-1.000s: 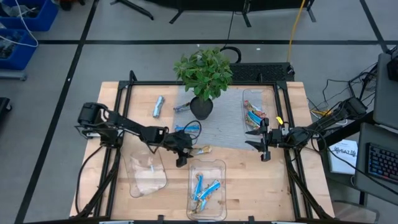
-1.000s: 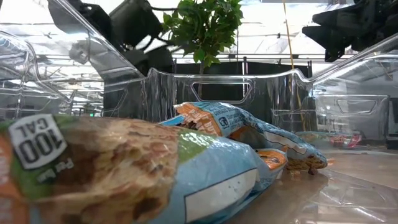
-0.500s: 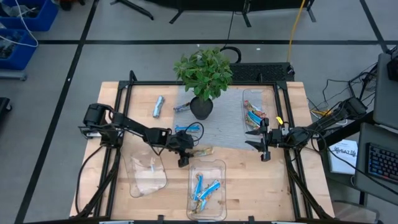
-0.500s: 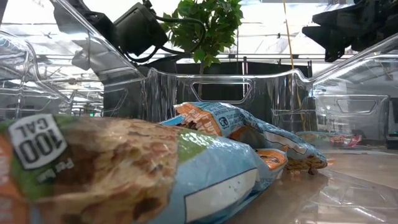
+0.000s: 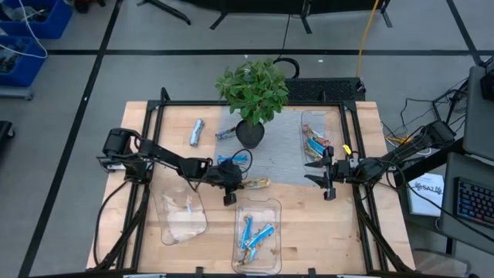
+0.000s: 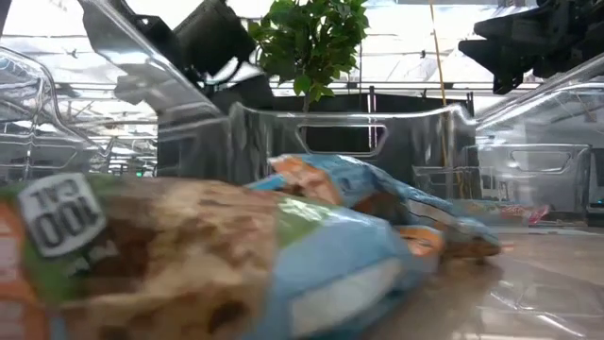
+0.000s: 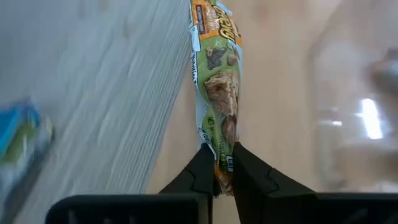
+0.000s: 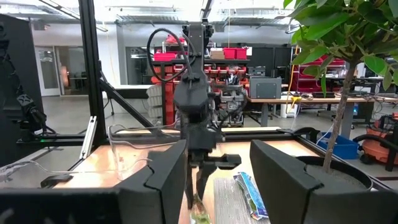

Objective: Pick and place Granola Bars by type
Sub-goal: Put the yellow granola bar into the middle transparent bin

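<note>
Since a second ago the left claw has gone from half open to pinched onto the end of a green-and-orange bar, and the bars in the low view have blurred. Left fingers clamp the bar's near end; the rest of it sticks straight out ahead of the claw, lying on the wood table along the edge of the grey mat. Just beyond that claw sits a clear tray holding blue bars. Behind it, a blue bar lies on the mat, near the potted plant. Right claw hangs at the table's right side, fingers apart, holding nothing. Just behind it a second tray holds more bars. A silver bar lies well apart from both claws.
</note>
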You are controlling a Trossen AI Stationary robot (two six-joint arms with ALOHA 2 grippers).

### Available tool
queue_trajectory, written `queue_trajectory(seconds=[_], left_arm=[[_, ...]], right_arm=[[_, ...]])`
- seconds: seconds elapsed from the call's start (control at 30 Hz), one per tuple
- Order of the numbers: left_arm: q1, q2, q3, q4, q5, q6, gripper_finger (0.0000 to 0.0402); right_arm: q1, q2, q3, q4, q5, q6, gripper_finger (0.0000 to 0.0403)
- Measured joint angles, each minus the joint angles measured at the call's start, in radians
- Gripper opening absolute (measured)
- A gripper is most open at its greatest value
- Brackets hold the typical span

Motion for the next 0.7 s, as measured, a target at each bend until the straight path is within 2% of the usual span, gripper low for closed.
queue_trajectory(seconds=[0.43, 0.6, 0.7], left_arm=[[-0.039, -0.202, 0.000, 0.055, -0.024, 0.092, 0.0026], [-0.081, -0.292, 0.005, 0.098, 0.006, 0.111, 0.0025], [-0.121, -0.342, 0.026, 0.062, 0.021, 0.107, 0.0023]], right_arm=[[0.000, 0.000, 0.000, 0.000, 0.000, 0.001, 0.0167], [0.000, 0.000, 0.000, 0.000, 0.000, 0.001, 0.0167], [0.000, 0.000, 0.000, 0.000, 0.000, 0.001, 0.0167]])
